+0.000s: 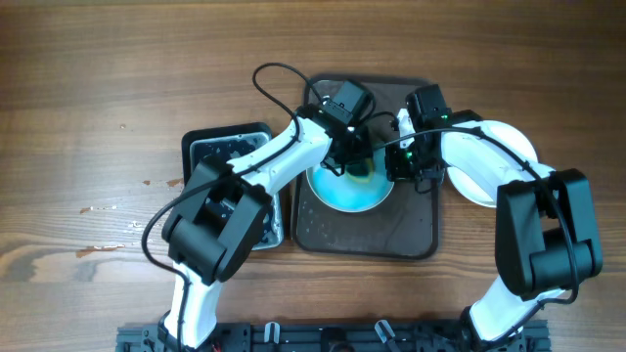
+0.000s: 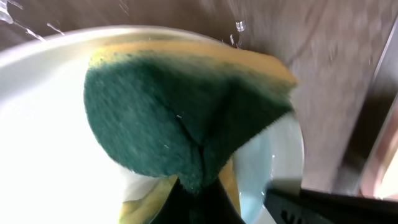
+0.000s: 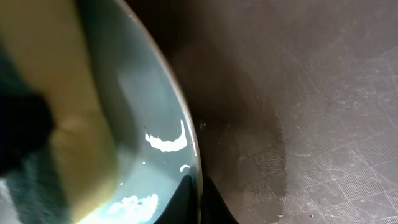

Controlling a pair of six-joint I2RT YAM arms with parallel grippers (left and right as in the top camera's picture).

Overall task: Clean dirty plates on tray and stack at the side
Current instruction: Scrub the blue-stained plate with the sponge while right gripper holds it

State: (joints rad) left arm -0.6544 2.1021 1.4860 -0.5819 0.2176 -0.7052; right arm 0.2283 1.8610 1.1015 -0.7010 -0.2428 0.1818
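Overhead, left hand (image 1: 352, 156) pinching sponge (image 1: 361, 169) on plate (image 1: 340, 193), right hand (image 1: 397, 162) clamping its rim, tray (image 1: 367, 235) edge close.

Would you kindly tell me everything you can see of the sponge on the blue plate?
The sponge has a dark green scouring face over a yellow foam layer. It looks soft and is folded, pinched in the left gripper, and pressed onto the light blue plate that sits on the dark tray.
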